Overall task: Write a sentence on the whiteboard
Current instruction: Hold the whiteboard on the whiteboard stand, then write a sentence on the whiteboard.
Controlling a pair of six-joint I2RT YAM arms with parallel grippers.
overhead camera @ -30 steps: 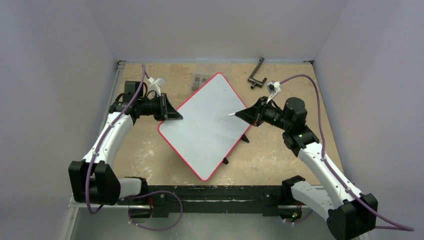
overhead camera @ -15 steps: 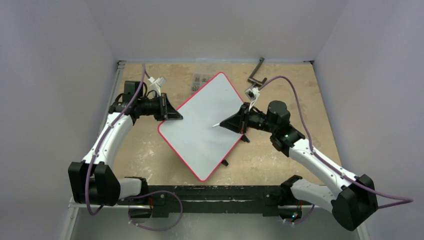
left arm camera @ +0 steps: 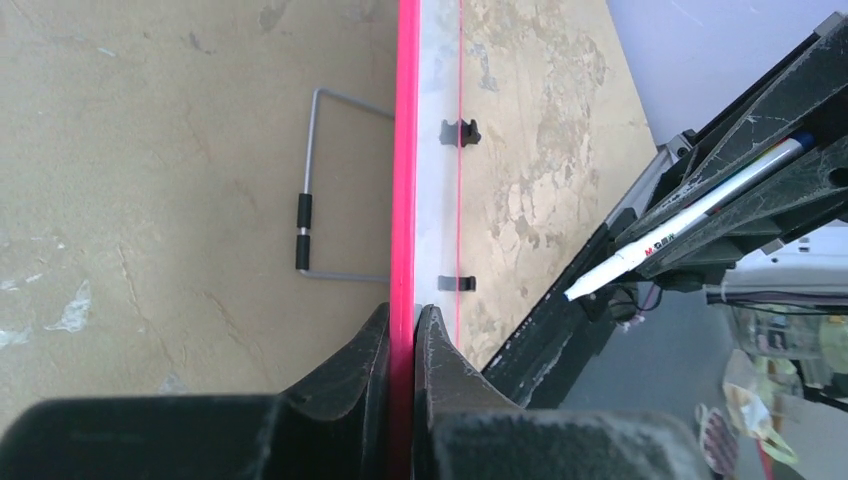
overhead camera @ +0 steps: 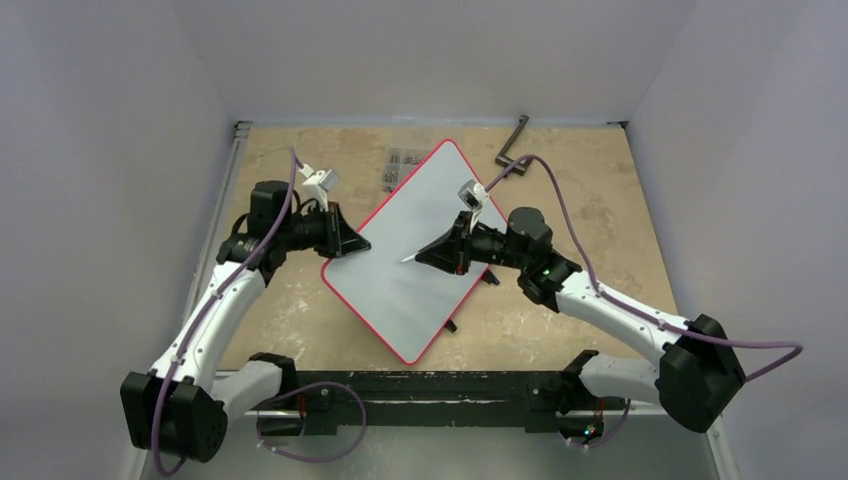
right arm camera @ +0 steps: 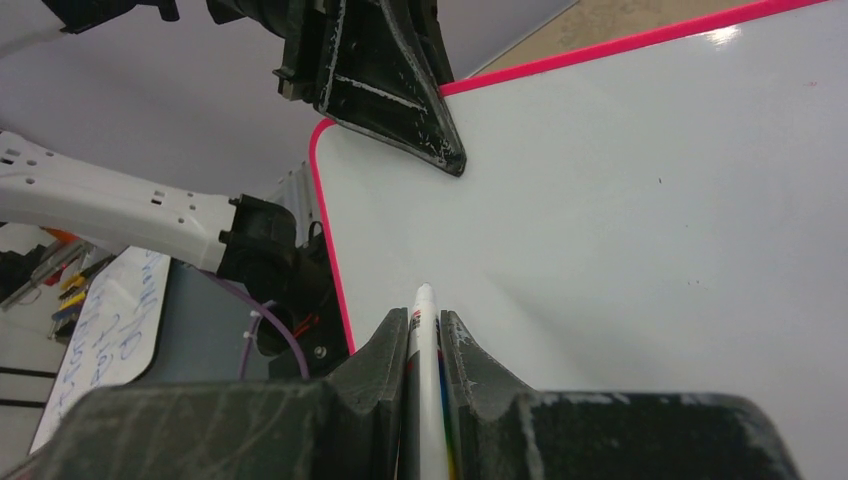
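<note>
The whiteboard (overhead camera: 415, 235), white with a thin red rim, is held diamond-wise above the middle of the table. Its face is blank; the sentence is not in view. My left gripper (overhead camera: 358, 246) is shut on the board's left corner, and the left wrist view shows the red rim (left arm camera: 404, 150) pinched between the left gripper's (left arm camera: 403, 322) two fingers. My right gripper (overhead camera: 428, 254) hangs over the board's centre, shut on a white marker (overhead camera: 410, 259) whose tip points left, just above the surface. In the right wrist view the marker (right arm camera: 424, 308) sticks out between the closed jaws toward the whiteboard (right arm camera: 620, 200).
A black L-shaped bracket (overhead camera: 513, 148) lies at the back right and a small grey item (overhead camera: 402, 163) sits behind the board. Black clips (overhead camera: 489, 277) show at the board's right edge. A wire stand (left arm camera: 315, 185) sticks out from the back of the board.
My right arm has swung left, carrying the marker from the board's right edge to its centre. The left arm and the board's left corner have shifted slightly towards me.
</note>
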